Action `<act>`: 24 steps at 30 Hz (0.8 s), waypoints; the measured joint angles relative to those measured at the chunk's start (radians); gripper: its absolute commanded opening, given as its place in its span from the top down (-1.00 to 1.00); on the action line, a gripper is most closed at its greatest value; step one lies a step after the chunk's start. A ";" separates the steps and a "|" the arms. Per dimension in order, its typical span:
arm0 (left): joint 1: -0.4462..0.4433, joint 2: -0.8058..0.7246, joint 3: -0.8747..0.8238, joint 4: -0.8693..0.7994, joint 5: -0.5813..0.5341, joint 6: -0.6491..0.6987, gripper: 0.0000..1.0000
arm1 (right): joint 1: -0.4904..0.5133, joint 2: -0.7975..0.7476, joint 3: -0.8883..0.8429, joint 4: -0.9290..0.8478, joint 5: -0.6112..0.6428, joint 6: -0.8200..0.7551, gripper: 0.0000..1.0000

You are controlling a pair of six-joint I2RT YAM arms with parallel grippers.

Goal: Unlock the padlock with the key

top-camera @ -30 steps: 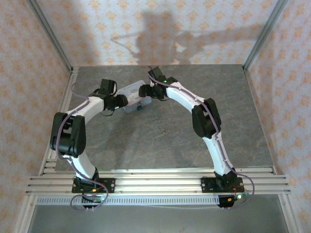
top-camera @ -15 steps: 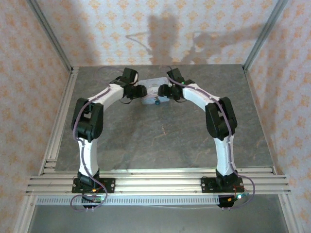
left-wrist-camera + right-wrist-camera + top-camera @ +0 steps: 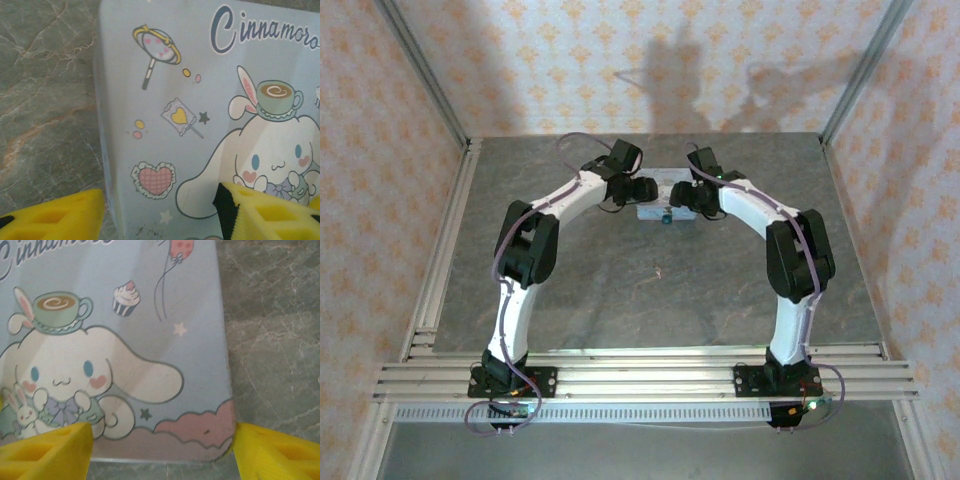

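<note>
The padlock [image 3: 663,218] is a tiny teal spot at the near edge of the pale-blue cartoon tin [image 3: 663,200], far back on the table. My left gripper [image 3: 642,190] and right gripper [image 3: 686,197] hang over the tin's two ends. In the left wrist view, the left gripper [image 3: 160,215] is open, one yellow finger over the lid [image 3: 200,100], the other over the table beside the tin's edge. My right gripper [image 3: 160,452] is open too, one finger over the lid [image 3: 125,340], the other at the tin's corner. The key is out of view.
The grey marbled table [image 3: 650,290] stretches toward the arm bases. Patterned walls stand at the back and sides, the back wall close behind the tin. An aluminium rail [image 3: 640,380] runs along the near edge.
The tin with its padlock has shifted right. Both arms have moved with it, staying at its two ends.
</note>
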 measured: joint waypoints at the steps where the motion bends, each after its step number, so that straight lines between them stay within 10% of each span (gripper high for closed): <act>1: 0.000 -0.007 0.000 -0.018 -0.009 0.005 -0.28 | 0.003 -0.017 -0.005 -0.010 -0.002 0.003 -0.50; 13: 0.016 -0.402 -0.375 -0.084 -0.080 0.063 -0.28 | 0.140 -0.262 -0.133 -0.042 0.001 0.014 -0.30; 24: 0.008 -0.604 -0.877 0.021 -0.020 0.005 -0.23 | 0.329 -0.138 -0.240 -0.077 0.005 -0.103 0.04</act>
